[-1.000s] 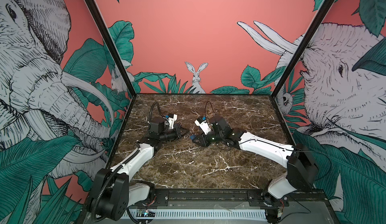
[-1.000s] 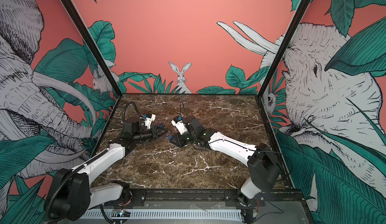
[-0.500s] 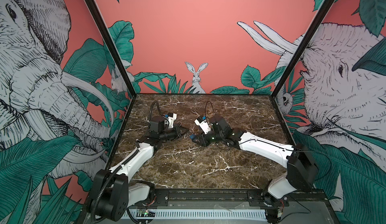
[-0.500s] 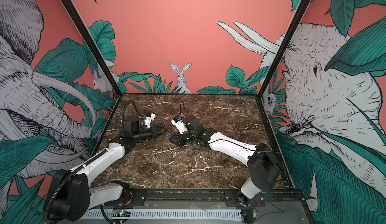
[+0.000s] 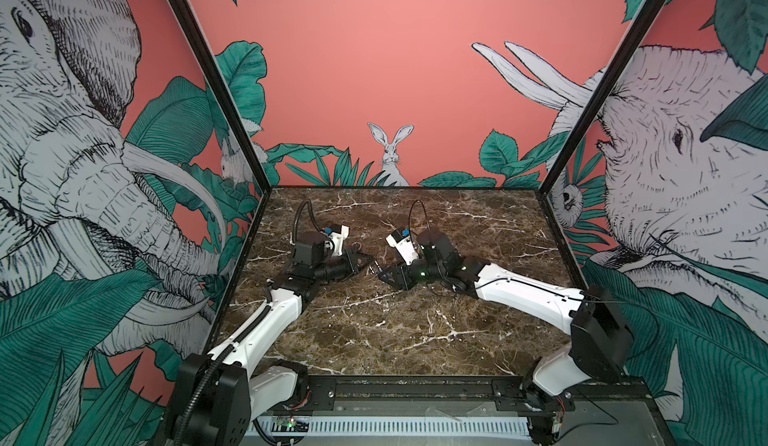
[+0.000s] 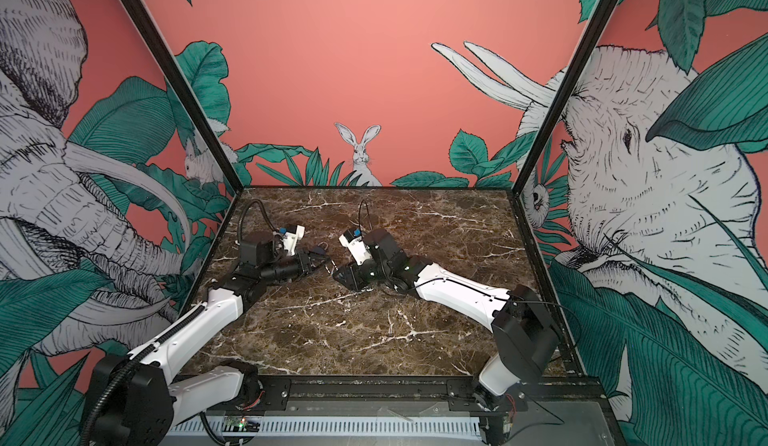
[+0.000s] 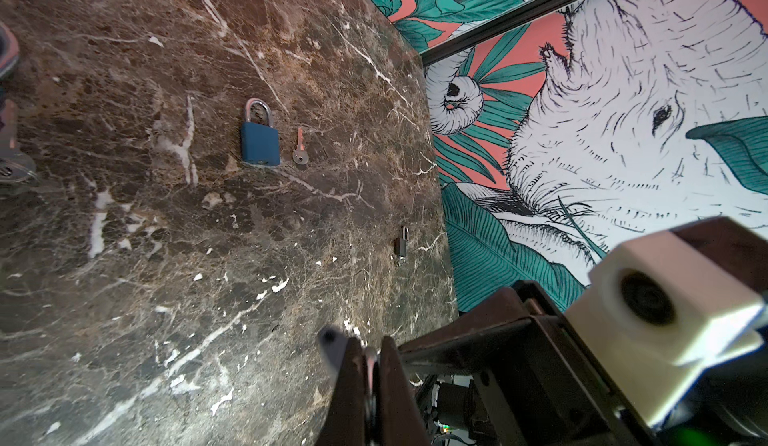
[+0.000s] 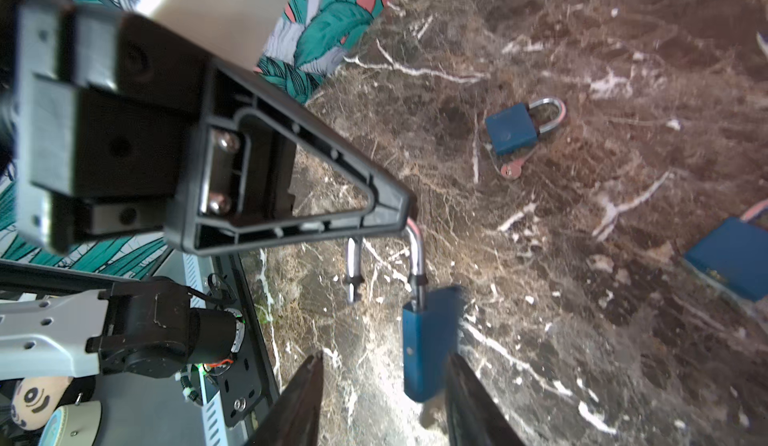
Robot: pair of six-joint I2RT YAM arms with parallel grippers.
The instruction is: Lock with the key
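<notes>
left pincer (image 7: 365,356), pressed together, pinches the shackle (image 8: 415,252) of an open blue padlock (image 8: 428,340), which hangs from it over the marble table (image 8: 582,361); one shackle leg is free of the body. right pincer (image 8: 385,356) stands spread around that body, one finger close against it, a gap at the other. three blue padlocks in all: the hanging one and two lying on the table, a closed padlock (image 8: 521,126) and a third padlock (image 8: 731,265) cut by the frame edge. keys flat on the table, one just beside each blue padlock lying there, held by neither pincer.
</notes>
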